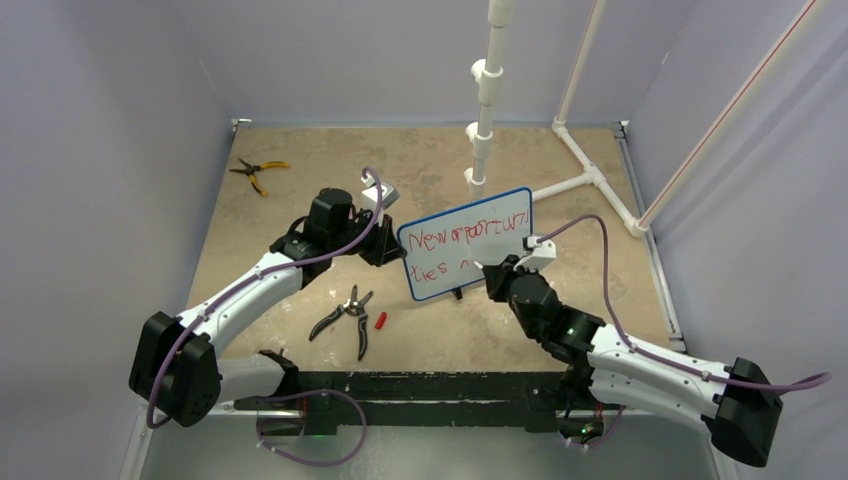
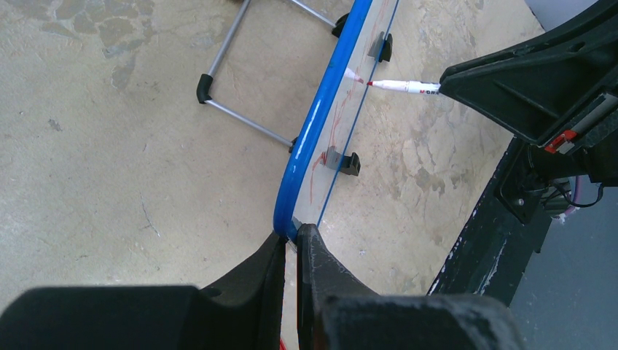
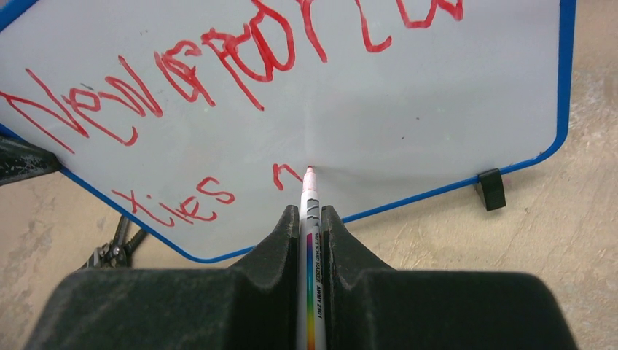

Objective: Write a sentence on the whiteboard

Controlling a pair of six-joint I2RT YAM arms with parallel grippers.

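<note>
Left gripper (image 2: 291,237): jaws pressed nearly together, clamped on the left edge of the whiteboard's (image 2: 321,109) blue frame; one black finger lies on each face of the board.
Right gripper (image 3: 311,215): jaws narrow, clamped on the barrel of a marker (image 3: 311,281) that runs straight out between the fingers.
Marker tip (image 3: 309,172): red felt point touching the white face, just right of the last stroke in the lower row.
Whiteboard, position: stands on its edge at mid-table, leaning, between the two grippers; in the overhead view its left edge is at the left gripper and its lower right area faces the right one.
Whiteboard, build: glossy white rectangular panel, thin blue rim with rounded corners, small black feet (image 3: 492,189), thin grey metal prop legs (image 2: 240,120) behind.
Sentence (image 3: 182,73): thin red scrawl in two rows; the upper row opens with "New", the lower reads "ties n".
Marker body: slim white cylinder with a rainbow stripe and small black print.
Table (image 1: 300,200): flat, mottled tan surface like stone.
Loose tools: yellow-handled pliers (image 1: 258,172) far left; black-handled cutters (image 1: 345,315) near the front, a small red piece (image 1: 380,320) just beside them.
Pipe frame (image 1: 590,175): white plastic tubing with joints, at the rear right.
</note>
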